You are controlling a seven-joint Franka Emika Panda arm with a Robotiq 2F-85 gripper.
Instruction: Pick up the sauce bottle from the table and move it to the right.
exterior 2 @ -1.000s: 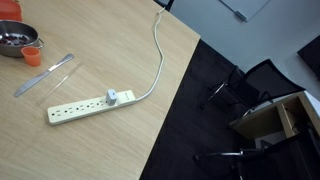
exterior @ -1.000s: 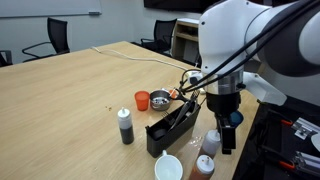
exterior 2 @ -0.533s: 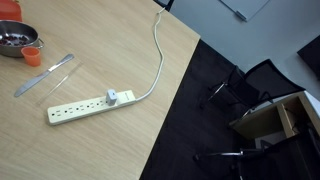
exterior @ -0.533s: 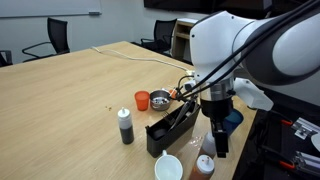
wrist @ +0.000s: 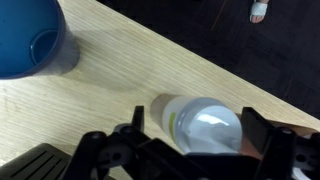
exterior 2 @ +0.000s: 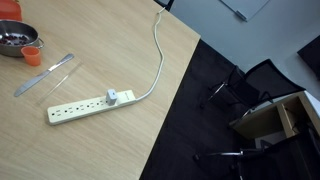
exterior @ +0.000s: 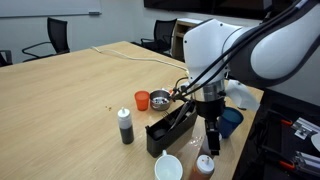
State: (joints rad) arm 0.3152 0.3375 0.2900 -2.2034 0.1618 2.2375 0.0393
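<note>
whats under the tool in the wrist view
The sauce bottle, seen from above with its white top facing the camera, sits between the open tool's fingers, with the table around it. Its body shows too, reaching up and left from the top toward its base.

exterior views oblique over table [exterior: 60, 90], share orange cup [exterior: 142, 100]; wrist close, downward

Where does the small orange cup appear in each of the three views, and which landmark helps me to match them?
Exterior view: the orange cup stands near the picture's centre.
Exterior view: the orange cup stands near the left edge, in the upper part.
Wrist view: not in it.
Shared landmark: the metal bowl stands beside the cup in both exterior views.
</note>
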